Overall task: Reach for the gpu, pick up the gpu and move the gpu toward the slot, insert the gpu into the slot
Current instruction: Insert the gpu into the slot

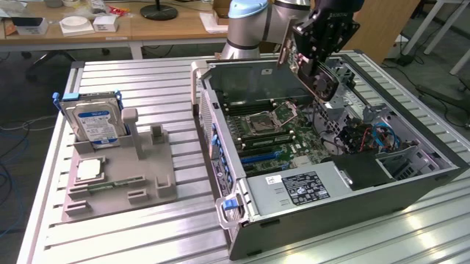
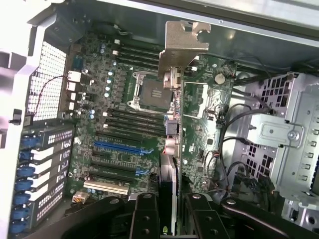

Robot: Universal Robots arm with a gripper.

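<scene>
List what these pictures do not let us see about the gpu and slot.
- gpu faces: wrist view, the card is edge-on.
- Pincer grip points on the gpu: wrist view, cut off by the picture's edge.
- slot contacts: both views, too small.

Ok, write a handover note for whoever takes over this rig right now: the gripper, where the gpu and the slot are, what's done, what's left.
Gripper: shut on the gpu, holding it in the air over the open computer case.
Slot: on the motherboard inside the case, empty; the card is not touching it.
Done: the gpu is picked up and brought over the case.
Left: the gpu is not yet in the slot.
</scene>
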